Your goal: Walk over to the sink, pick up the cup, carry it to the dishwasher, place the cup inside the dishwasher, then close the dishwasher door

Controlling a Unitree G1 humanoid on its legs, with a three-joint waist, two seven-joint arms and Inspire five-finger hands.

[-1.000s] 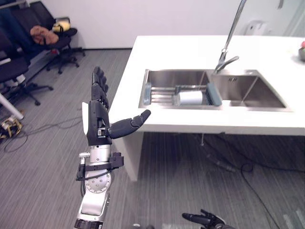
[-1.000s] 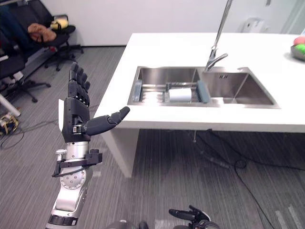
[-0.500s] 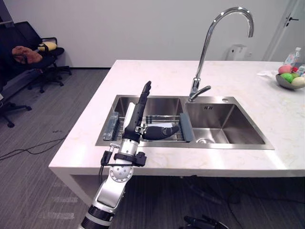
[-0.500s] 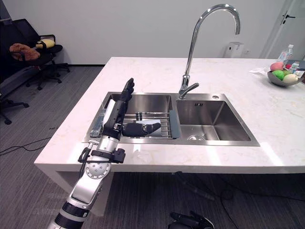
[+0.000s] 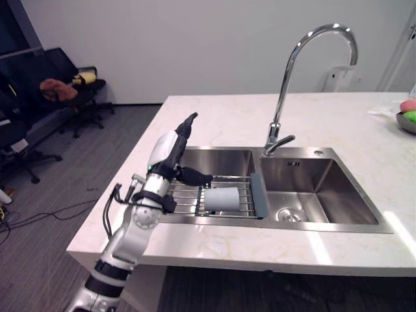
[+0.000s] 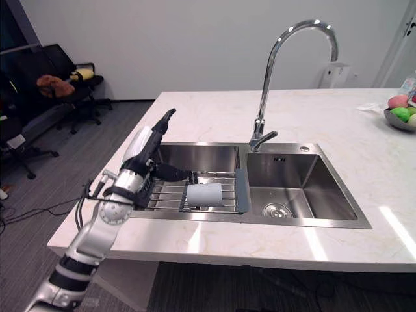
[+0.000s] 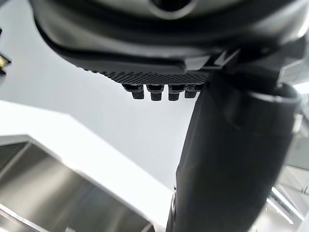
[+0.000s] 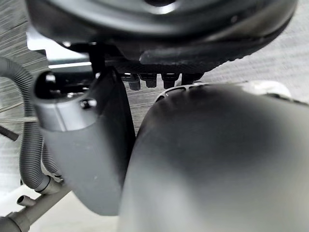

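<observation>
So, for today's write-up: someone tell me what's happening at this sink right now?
The robot is at the sink with its left hand raised over the left basin. Its fingers are straight and its thumb reaches out toward the cup. The cup lies on its side on a wire rack across that basin. It is close to the thumb but not yet grasped. The right hand hangs low over the floor.

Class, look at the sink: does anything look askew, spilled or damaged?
Only the cup stands out: it lies on its side on the wire rack across the left basin, not upright. No spill or damage shows.
</observation>
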